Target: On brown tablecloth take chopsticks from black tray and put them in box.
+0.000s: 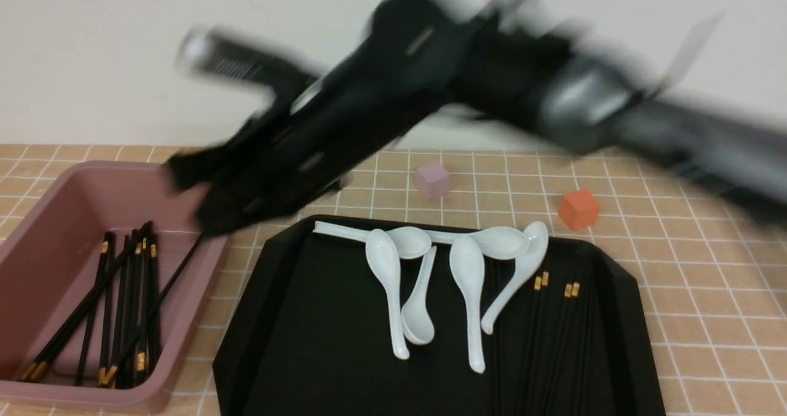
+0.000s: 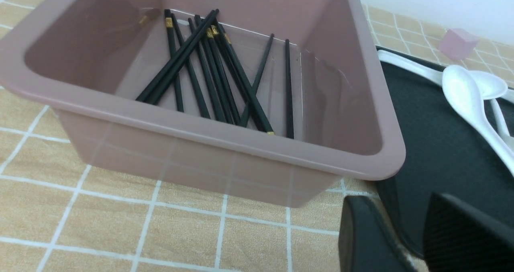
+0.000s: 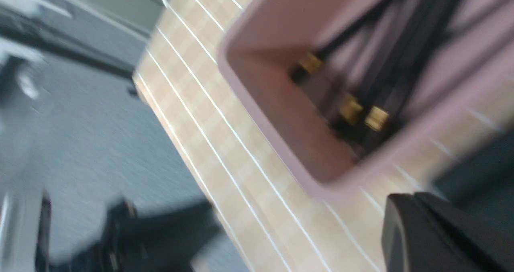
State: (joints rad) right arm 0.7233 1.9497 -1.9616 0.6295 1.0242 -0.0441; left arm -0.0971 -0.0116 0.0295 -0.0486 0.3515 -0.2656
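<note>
The pink box (image 1: 37,231) stands at the left on the brown tablecloth (image 1: 707,293) and holds several black chopsticks (image 1: 132,305). One stick (image 1: 178,268) leans on the box's right wall. More chopsticks (image 1: 556,317) lie on the right part of the black tray (image 1: 295,317). My right arm reaches across, blurred. Its gripper (image 1: 200,204) is over the box's far right corner. In the right wrist view the right gripper (image 3: 405,201) looks shut with nothing visible in it. My left gripper (image 2: 399,201) is open and empty, low beside the box (image 2: 241,143), over the tray's edge (image 2: 425,151).
Several white soup spoons (image 1: 467,281) lie across the far half of the tray. A small pink cube (image 1: 433,179) and an orange cube (image 1: 578,209) sit on the cloth behind it. A white wall is at the back. The table's edge and the floor (image 3: 80,135) show in the right wrist view.
</note>
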